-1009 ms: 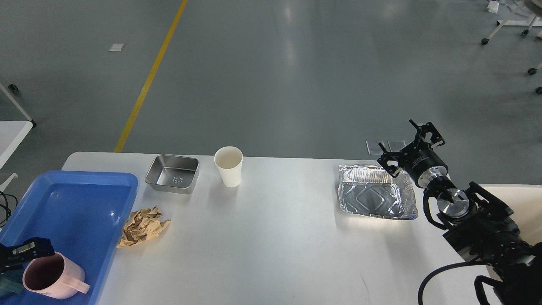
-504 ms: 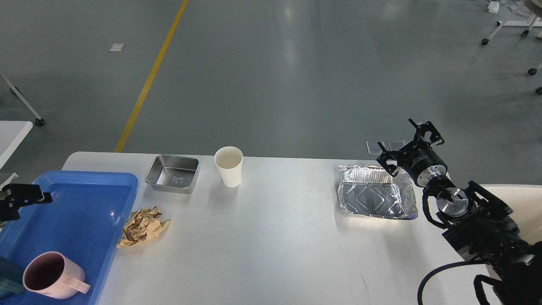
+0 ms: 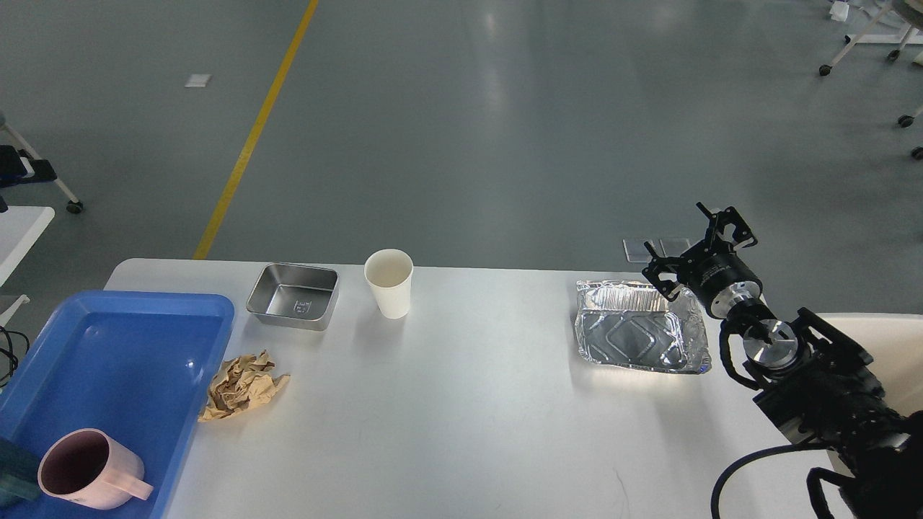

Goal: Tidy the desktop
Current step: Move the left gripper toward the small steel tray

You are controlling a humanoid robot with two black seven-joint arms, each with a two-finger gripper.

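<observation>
The white desktop [image 3: 469, 404] holds a small steel container [image 3: 293, 295], a white paper cup [image 3: 389, 283], a crumpled brown paper ball [image 3: 241, 386] and a foil tray [image 3: 638, 335]. A pink mug [image 3: 86, 468] stands in the near corner of the blue tray [image 3: 137, 360] at the left. My right gripper [image 3: 696, 245] is open and empty, just above the foil tray's far right corner. My left gripper [image 3: 21, 167] shows only as a dark piece at the left edge, high above and away from the tray.
A cream-white bin [image 3: 890, 353] stands past the desktop's right edge, behind my right arm. A second white table [image 3: 18, 231] is at the far left. A dark teal item [image 3: 11, 479] lies beside the mug in the tray.
My left gripper has let go of the pink mug and risen up and away to the left edge. The mug stays in the tray. The right arm has not moved.
</observation>
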